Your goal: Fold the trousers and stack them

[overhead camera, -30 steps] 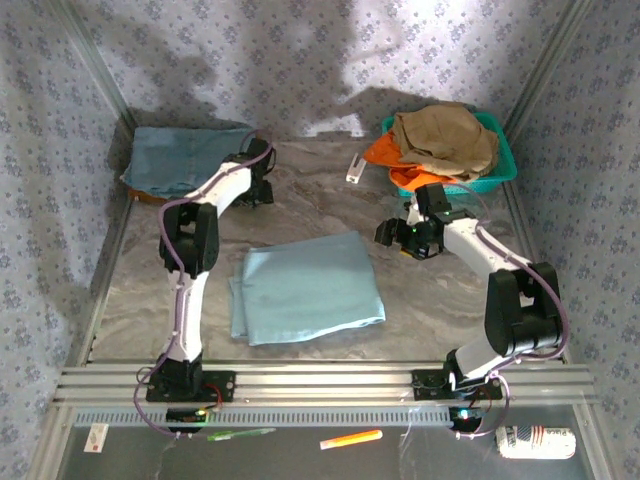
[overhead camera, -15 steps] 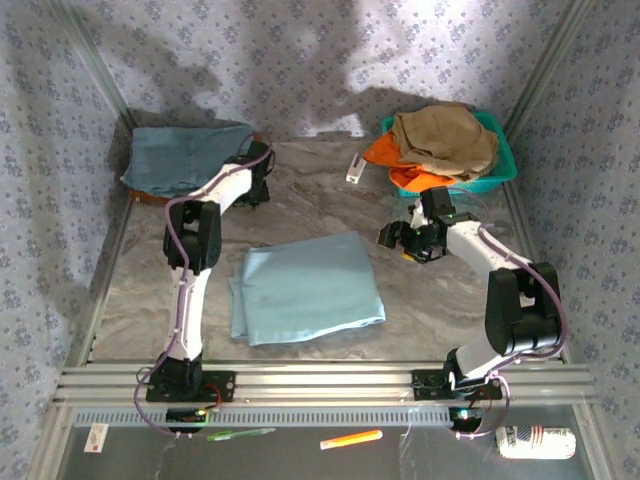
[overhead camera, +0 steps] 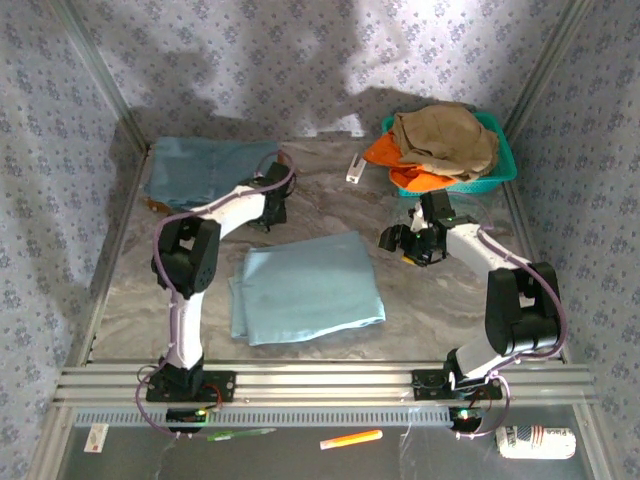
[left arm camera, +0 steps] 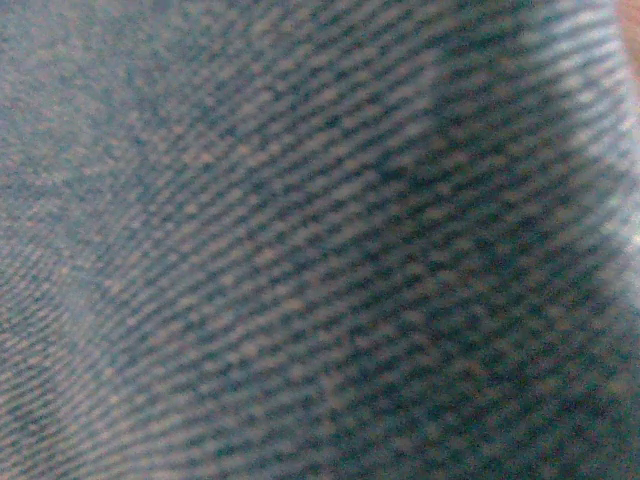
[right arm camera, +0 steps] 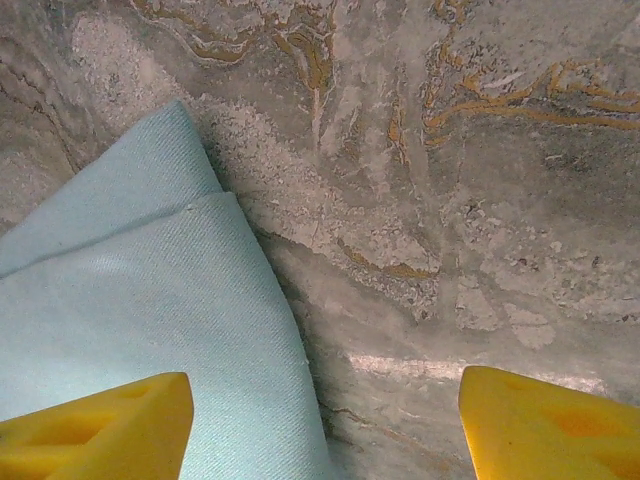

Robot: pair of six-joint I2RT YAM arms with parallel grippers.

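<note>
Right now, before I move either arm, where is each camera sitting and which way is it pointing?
Top external: above and behind the bases, looking down on the table, both arms, left gripper, right gripper, pale trousers, darker blue cloth.
Left wrist: close against blurred blue weave, apparently that darker cloth.
Right wrist: looking down at the table and a trousers corner; yellow fingertips apart.
Shared: top and right wrist both show that trousers corner.

The trousers (overhead camera: 308, 287) lie folded mid-table (overhead camera: 440, 300), between the two arms. Behind them, far left, sits a folded cloth (overhead camera: 200, 170), with the left gripper (overhead camera: 272, 192) at its near right corner. At the far right, a basket (overhead camera: 508, 165) holds heaped garments (overhead camera: 445, 135) (a small block (overhead camera: 355, 168) lies just left of it). The right gripper (overhead camera: 397, 240) hangs right of the trousers.
</note>
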